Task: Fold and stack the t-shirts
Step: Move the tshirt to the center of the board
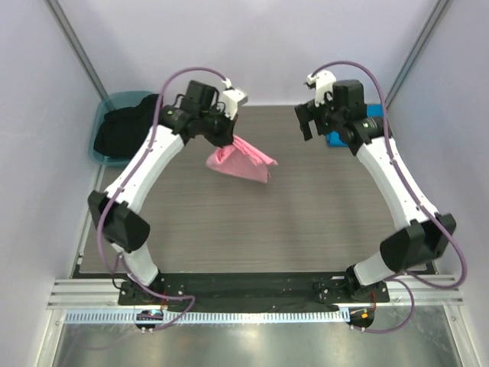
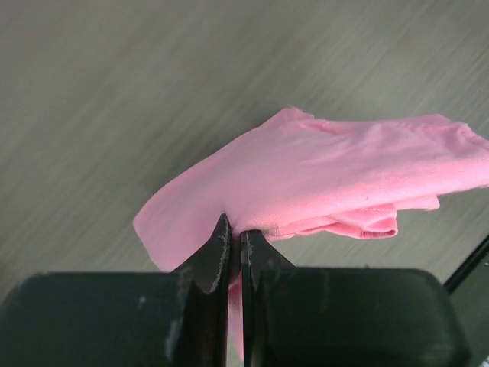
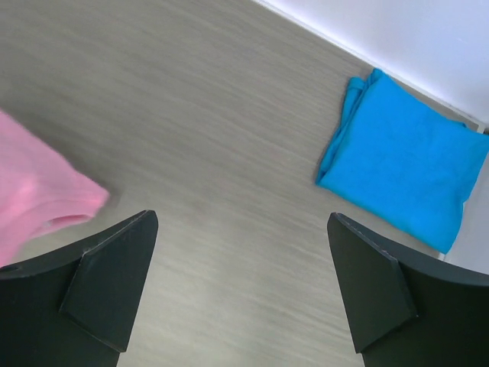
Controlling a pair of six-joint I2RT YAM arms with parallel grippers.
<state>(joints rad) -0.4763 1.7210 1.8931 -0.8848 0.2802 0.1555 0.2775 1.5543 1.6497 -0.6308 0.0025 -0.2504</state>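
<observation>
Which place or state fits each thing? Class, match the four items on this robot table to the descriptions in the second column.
Things:
1. pink t-shirt
2. blue t-shirt
3. right gripper
4. teal tub

Places or states:
A. lying folded on the table
B. open, holding nothing
C. pinched in the shut left gripper
D. holds dark cloth

Pairs: 1-C, 2-A, 3-B, 4-D

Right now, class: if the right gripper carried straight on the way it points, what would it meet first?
Most likely the bare table: the open right gripper frames only wood grain, with the blue t-shirt off to one side and the pink t-shirt to the other. Depth is hard to judge.
</observation>
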